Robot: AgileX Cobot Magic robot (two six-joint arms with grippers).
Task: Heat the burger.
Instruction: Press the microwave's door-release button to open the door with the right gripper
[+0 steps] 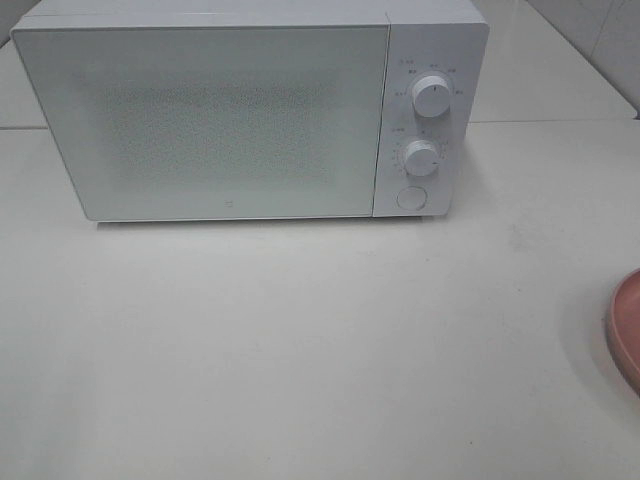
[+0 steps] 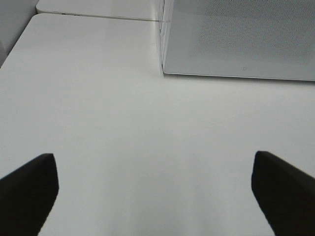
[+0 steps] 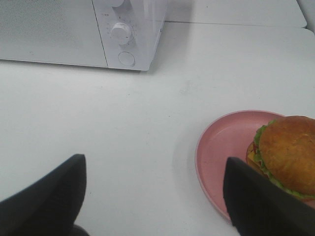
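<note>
The microwave [image 1: 200, 120] stands at the rear of the white bench [image 1: 300, 350] with its door [image 1: 200, 110] closed flush. The control panel sits to the right of the door and carries an upper knob [image 1: 432, 95], a lower knob [image 1: 421, 157] and a round button [image 1: 411, 197] below them. A pink plate [image 1: 628, 330] rests on the bench at the right edge of the high view, well apart from the microwave; only its rim shows there. The right wrist view shows the burger [image 3: 288, 152] lying on this plate, set toward one side, with bare pink surface beside it. The right hand [image 3: 153, 169] is spread wide over the bench, near the plate but not touching it. The left hand [image 2: 152, 167] is likewise spread wide, with bare bench showing between its dark fingers [image 2: 29, 187], facing the left front corner of the microwave.
</note>
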